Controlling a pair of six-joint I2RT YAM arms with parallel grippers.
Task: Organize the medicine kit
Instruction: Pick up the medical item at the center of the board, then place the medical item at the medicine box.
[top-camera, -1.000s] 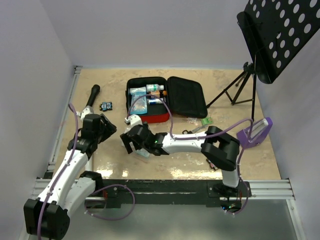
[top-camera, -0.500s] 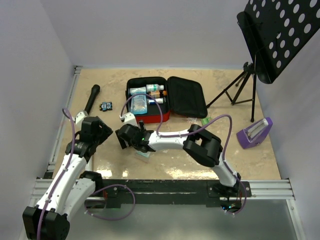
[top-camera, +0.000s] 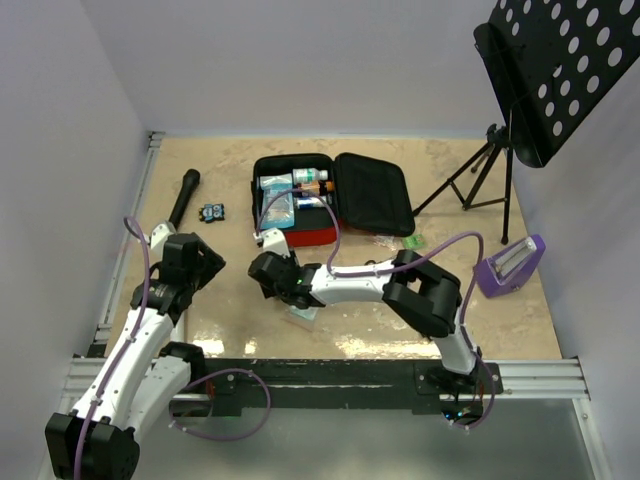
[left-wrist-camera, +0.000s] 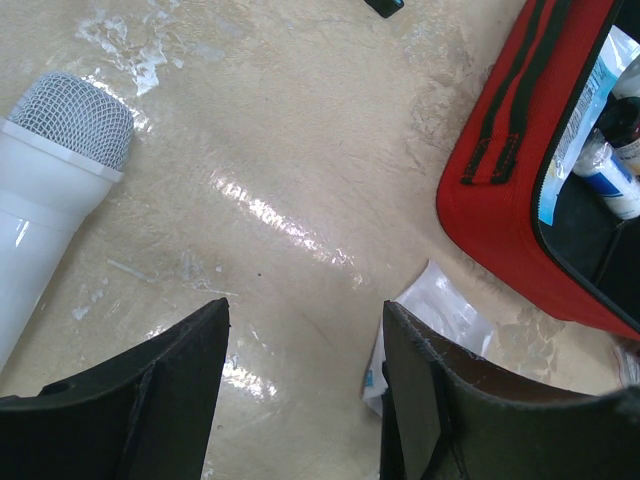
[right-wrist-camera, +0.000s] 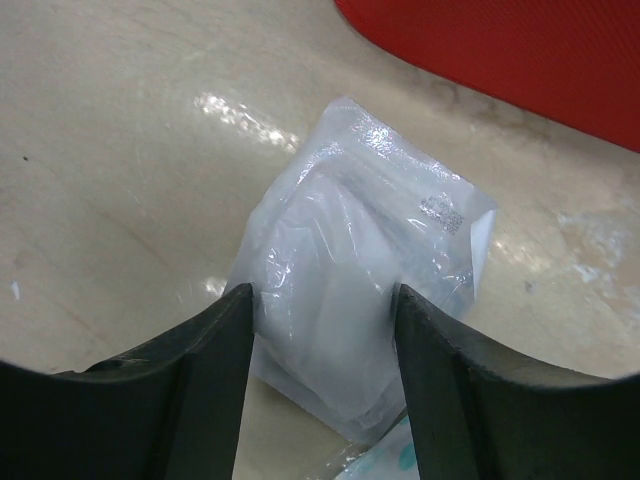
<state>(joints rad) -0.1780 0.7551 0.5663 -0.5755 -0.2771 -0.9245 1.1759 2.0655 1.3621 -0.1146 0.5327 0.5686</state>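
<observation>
The red medicine kit (top-camera: 312, 236) lies open at the table's back middle, its black lid (top-camera: 372, 194) folded out to the right, with bottles and packets inside. It also shows in the left wrist view (left-wrist-camera: 500, 190). My right gripper (top-camera: 290, 295) is just in front of the kit. In the right wrist view it (right-wrist-camera: 323, 295) is shut on a clear plastic packet (right-wrist-camera: 350, 260) that bulges between the fingers. A second packet with teal print (right-wrist-camera: 400, 455) lies under it. My left gripper (top-camera: 210, 262) (left-wrist-camera: 305, 310) is open and empty above bare table, left of the kit.
A white microphone with a grey mesh head (left-wrist-camera: 60, 180) lies left of my left gripper. A black handle (top-camera: 183, 195) and a small blue-black item (top-camera: 211, 212) lie at the back left. At the right are a music stand (top-camera: 560, 70), a green packet (top-camera: 412, 243) and a purple device (top-camera: 510, 265).
My right gripper swung left, then came back right and nearer, and the packet shifted with it. My left arm drew back slightly and then stayed still.
</observation>
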